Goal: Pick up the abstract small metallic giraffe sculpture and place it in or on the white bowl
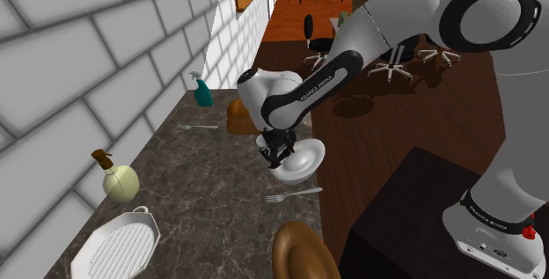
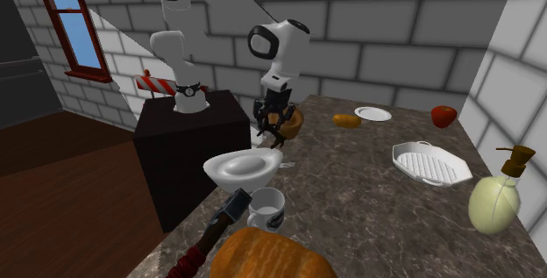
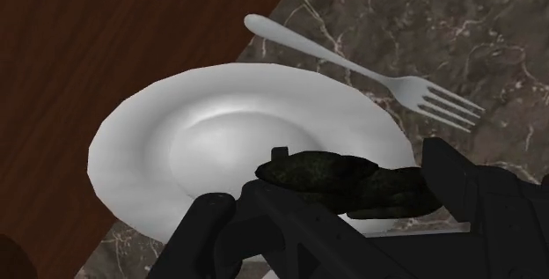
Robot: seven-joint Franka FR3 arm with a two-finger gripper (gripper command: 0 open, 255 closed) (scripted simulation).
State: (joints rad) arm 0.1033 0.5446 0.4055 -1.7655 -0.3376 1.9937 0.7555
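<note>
My black gripper point(image 1: 279, 156) hangs just over the white bowl point(image 1: 303, 161) at the counter's edge, shut on the dark giraffe sculpture point(image 3: 352, 182). In the wrist view the sculpture lies crosswise between the two fingers point(image 3: 471, 189), above the near part of the bowl point(image 3: 220, 136). In the second exterior view the gripper point(image 2: 273, 127) holds the sculpture point(image 2: 278, 125) a little above and behind the bowl point(image 2: 241, 167).
A fork point(image 1: 293, 194) lies beside the bowl, another fork point(image 1: 201, 127) farther back. On the counter stand a teal spray bottle point(image 1: 202, 91), a round yellow bottle point(image 1: 119, 179), a white ridged tray point(image 1: 119, 246), a brown bowl point(image 1: 303, 251), a mug point(image 2: 266, 208) and bread point(image 2: 267, 254).
</note>
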